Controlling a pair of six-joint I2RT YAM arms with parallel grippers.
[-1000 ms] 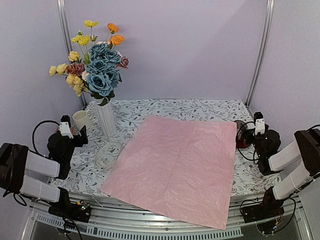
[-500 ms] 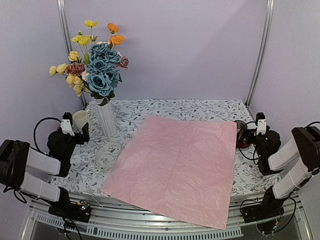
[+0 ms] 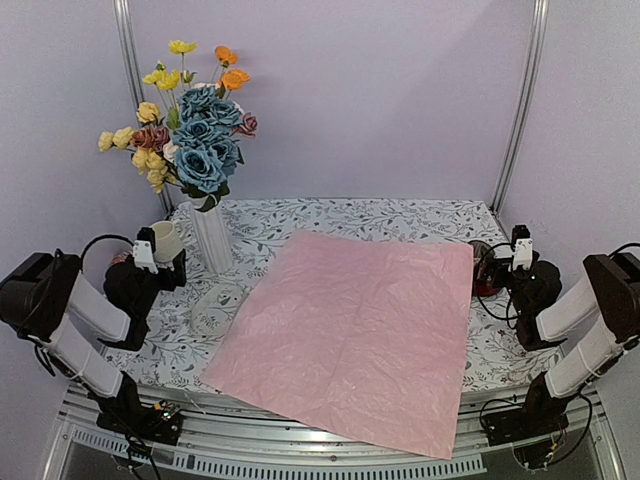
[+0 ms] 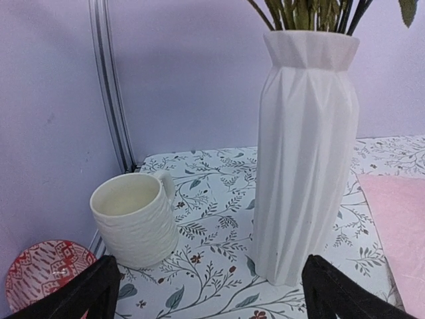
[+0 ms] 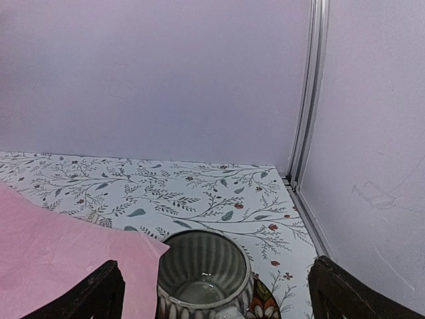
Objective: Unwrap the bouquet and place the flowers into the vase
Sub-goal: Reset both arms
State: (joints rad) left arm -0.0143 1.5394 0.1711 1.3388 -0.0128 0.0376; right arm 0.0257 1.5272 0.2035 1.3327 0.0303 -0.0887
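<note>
Left gripper [image 4: 214, 292], right gripper [image 5: 217, 296]: spread wide, empty

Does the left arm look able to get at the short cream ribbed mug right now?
Probably yes: the left gripper is open, the cream mug stands just ahead with nothing between, and the tall white faceted vase stands apart beside it.
</note>
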